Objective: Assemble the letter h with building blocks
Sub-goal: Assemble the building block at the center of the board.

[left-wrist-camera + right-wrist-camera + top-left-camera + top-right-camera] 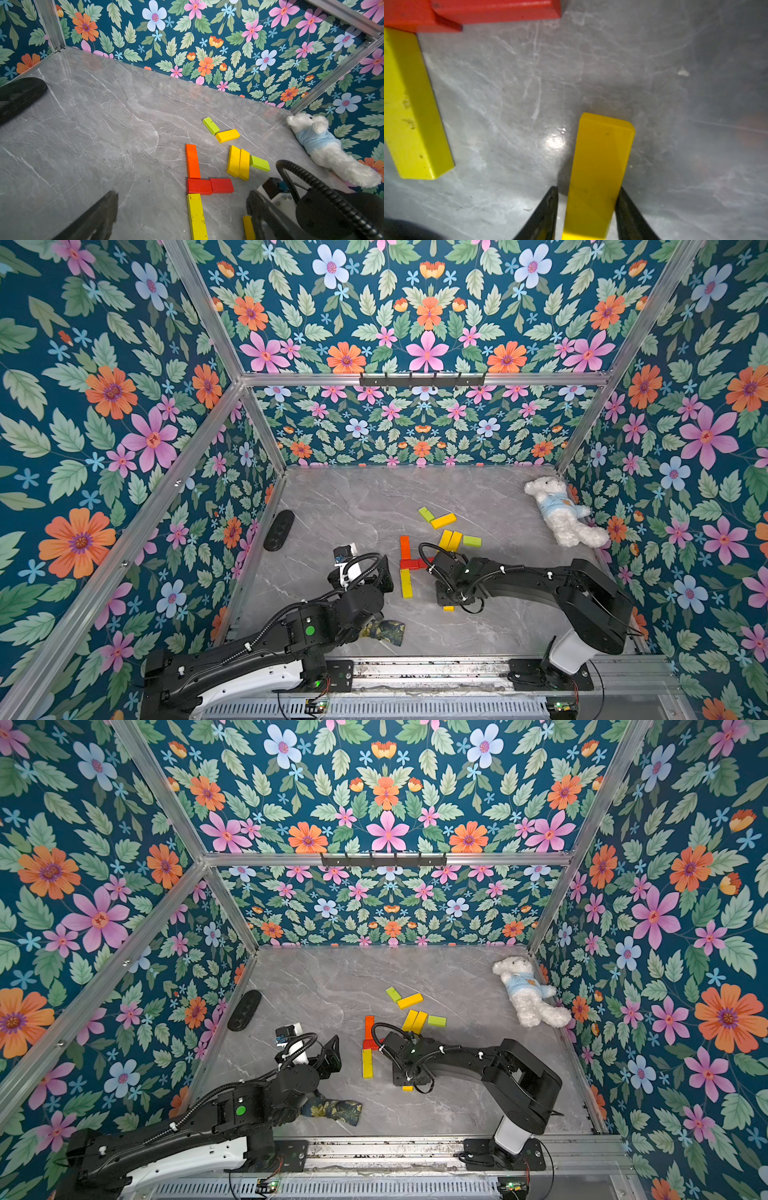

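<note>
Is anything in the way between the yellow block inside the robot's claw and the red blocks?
Nothing visible is. In the right wrist view, only bare grey tabletop lies between the yellow block, flanked by the right gripper, and the red blocks. The other yellow bar lies off to one side, outside that gap.

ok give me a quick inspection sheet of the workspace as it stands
surface: grey marble-look tabletop, faint scratches
job's things: orange bar, two red blocks and yellow bar lie touching; amber bar at the right gripper; five loose blocks beyond
clutter: plush bear, black oval object, floral cloth
grippers: left gripper wide open, empty; right gripper flanks the amber bar, grip unclear
cables: black conduit loops on both arms, nothing snagged seen
surroundings: floral walls, aluminium frame, hook rail
</note>
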Available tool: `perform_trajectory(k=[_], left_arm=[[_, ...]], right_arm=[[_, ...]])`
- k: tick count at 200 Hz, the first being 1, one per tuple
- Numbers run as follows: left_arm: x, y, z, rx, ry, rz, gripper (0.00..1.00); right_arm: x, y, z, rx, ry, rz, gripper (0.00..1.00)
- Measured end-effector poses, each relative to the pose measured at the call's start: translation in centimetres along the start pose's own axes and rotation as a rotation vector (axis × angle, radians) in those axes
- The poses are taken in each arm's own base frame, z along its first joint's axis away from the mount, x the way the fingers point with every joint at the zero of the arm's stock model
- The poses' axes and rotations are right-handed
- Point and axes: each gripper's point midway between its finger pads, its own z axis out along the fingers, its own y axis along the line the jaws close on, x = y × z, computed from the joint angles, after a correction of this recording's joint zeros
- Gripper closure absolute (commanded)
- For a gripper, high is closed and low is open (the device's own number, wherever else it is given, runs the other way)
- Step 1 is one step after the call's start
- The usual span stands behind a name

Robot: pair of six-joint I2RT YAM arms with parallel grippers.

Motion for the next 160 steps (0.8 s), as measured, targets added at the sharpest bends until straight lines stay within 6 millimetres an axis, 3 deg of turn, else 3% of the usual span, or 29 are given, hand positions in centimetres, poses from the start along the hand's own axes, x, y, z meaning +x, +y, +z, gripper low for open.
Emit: perform_trajectory(k=[19, 75, 160], left_arm=[[0.0, -0.1, 0.0, -0.001, 0.000, 0.001, 0.01], [0.0, -0.1, 0.1, -0.002, 0.001, -0.005, 0.01], [-0.3, -0.1, -0.2, 0.007, -0.004, -0.022, 0.01]], right_arm=[[0.0, -0.1, -0.1, 0.000, -0.005, -0.010, 0.72], [-1.1, 1.0, -1.2, -0.054, -0.032, -0.069, 0.72], [-2.5, 2.3, 0.4, -0.073, 0.004, -0.081, 0.72]])
